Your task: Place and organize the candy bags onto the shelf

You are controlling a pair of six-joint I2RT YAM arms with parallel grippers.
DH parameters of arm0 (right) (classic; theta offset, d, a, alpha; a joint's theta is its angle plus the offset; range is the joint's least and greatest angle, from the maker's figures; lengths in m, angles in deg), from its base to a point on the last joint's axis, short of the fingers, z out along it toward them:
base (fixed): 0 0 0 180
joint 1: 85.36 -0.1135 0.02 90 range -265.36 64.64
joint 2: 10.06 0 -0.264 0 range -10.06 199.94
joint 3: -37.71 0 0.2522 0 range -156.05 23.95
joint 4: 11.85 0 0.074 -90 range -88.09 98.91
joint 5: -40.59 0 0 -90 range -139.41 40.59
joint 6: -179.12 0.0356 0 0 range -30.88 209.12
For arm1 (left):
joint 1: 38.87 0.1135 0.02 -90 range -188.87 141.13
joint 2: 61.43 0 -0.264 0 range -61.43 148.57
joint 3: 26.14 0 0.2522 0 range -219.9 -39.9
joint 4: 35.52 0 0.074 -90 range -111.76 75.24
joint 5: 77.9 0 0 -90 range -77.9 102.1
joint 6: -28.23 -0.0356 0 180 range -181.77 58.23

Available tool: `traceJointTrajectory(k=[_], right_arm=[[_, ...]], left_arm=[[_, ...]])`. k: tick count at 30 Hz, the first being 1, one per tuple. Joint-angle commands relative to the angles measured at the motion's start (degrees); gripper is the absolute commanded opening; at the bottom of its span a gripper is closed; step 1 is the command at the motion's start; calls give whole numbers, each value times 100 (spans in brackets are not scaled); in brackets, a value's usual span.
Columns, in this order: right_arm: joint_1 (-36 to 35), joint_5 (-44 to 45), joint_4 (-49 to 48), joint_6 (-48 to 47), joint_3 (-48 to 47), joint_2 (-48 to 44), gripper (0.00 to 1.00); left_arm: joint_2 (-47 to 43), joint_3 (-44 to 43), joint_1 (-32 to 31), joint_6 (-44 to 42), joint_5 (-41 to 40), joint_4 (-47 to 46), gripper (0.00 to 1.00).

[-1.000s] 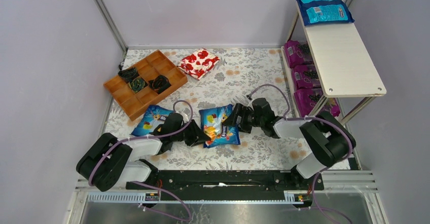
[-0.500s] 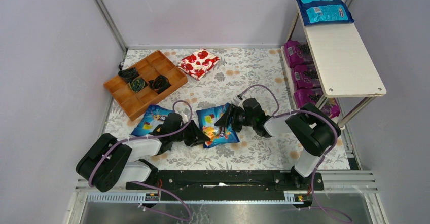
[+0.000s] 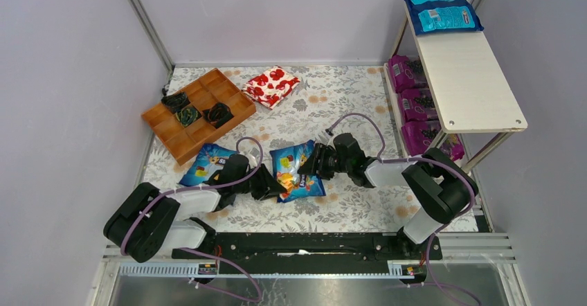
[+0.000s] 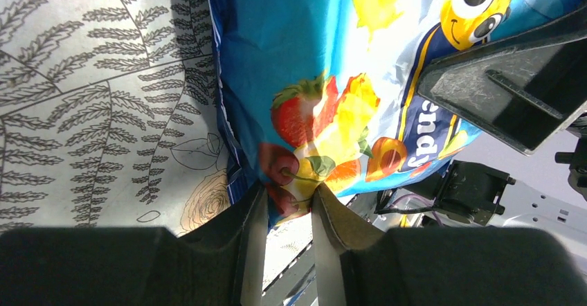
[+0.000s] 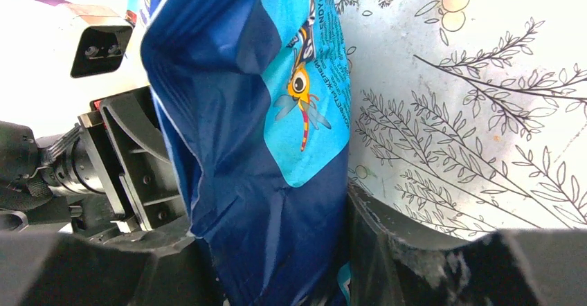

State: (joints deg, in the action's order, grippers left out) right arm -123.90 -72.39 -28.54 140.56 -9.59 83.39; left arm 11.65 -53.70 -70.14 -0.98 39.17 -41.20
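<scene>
A blue candy bag with fruit pictures point(image 3: 296, 172) is held between my two grippers over the flowered table. My left gripper point(image 3: 272, 185) is shut on its lower left corner; in the left wrist view the fingertips pinch that corner point(image 4: 287, 196) of the bag point(image 4: 325, 70). My right gripper point(image 3: 315, 163) is shut on its right edge; in the right wrist view the bag point(image 5: 270, 147) fills the gap between the fingers point(image 5: 277, 250). A second blue bag point(image 3: 206, 164) lies to the left. The shelf point(image 3: 471, 77) stands at the right, with blue bags point(image 3: 440, 10) on top and purple bags point(image 3: 415, 105) on the lower tier.
A brown wooden tray point(image 3: 197, 112) with small dark wrapped pieces sits at the back left. A red-and-white flowered packet point(image 3: 272, 84) lies to the right of it. The right gripper's finger point(image 4: 512, 91) shows close in the left wrist view.
My right gripper has moved left onto the bag's right edge and closed on it. The bag has shifted slightly left and tilted. The left arm has held still.
</scene>
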Motion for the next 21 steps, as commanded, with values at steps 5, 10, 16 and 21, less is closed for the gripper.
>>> traceJointTrajectory(k=[5,10,16,21], right_arm=[[14,-244,-350,29,-188,-54,42],[14,-52,-82,-71,-168,-300,33],[14,42,472,-297,-370,-689,11],[4,75,1152,-627,-642,-1030,0]], left_arm=[[-51,-65,7,-263,-189,435,30],[-154,-70,7,-326,-252,549,30],[-424,-263,7,-532,-389,934,40],[-1039,-878,55,-1108,-833,1912,51]])
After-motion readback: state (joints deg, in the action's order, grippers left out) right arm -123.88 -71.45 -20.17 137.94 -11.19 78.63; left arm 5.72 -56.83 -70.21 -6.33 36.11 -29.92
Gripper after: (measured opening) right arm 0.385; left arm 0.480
